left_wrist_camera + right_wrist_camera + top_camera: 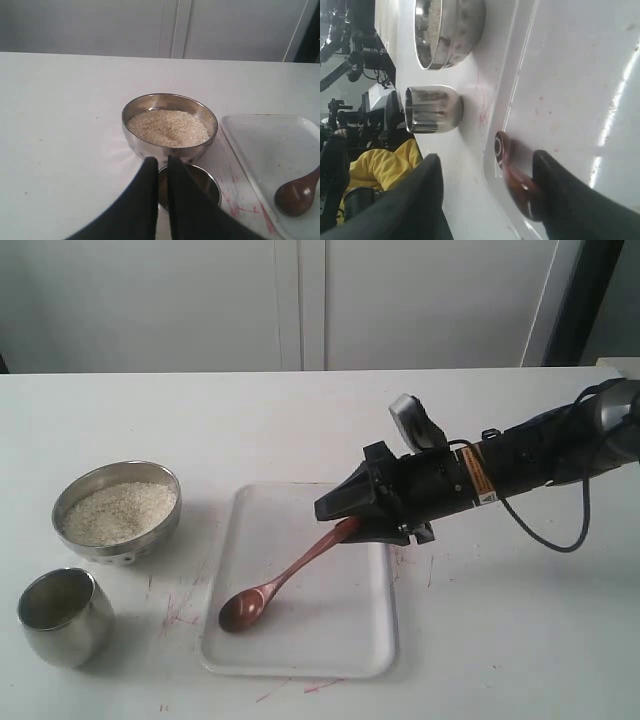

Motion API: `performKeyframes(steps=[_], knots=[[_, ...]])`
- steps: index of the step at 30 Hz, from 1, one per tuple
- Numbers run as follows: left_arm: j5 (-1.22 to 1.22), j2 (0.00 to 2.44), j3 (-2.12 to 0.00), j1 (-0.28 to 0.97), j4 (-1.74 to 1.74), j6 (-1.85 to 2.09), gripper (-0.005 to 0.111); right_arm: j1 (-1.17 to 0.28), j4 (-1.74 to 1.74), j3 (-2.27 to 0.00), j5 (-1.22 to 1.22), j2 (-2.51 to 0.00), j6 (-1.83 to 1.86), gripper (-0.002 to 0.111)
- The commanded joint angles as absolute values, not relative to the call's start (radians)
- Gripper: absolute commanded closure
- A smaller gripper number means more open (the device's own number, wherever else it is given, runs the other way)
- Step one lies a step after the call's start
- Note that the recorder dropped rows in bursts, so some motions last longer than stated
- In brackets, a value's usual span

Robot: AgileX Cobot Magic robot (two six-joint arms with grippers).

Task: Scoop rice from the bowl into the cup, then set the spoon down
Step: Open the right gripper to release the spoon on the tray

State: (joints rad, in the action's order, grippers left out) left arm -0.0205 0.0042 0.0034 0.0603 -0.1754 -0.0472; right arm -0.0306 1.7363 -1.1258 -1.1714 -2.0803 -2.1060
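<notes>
The right gripper [335, 510], jaws half open astride the handle, is about to grasp the wooden spoon [285, 578] lying diagonally on the white tray [340, 625], bowl near its left edge.

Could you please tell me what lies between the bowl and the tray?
Nothing stands there: only bare white table separates the bowl from the tray, as the exterior view shows.

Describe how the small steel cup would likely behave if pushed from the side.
The cup has bulging rounded sides, so it would probably rock or tip. Its polished steel looks slippery to grip. It likely slides easily on the smooth white table.
</notes>
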Motion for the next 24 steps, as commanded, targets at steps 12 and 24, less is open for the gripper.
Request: performKeyframes(steps=[12, 24], knots=[[-0.024, 0.0, 0.0, 0.06, -0.185, -0.049, 0.092, -0.024, 1.744, -1.128, -1.062, -2.067, -2.052, 0.056], [-0.024, 0.0, 0.0, 0.06, -0.185, -0.049, 0.092, -0.024, 1.744, -1.128, -1.053, -2.067, -1.907, 0.056]])
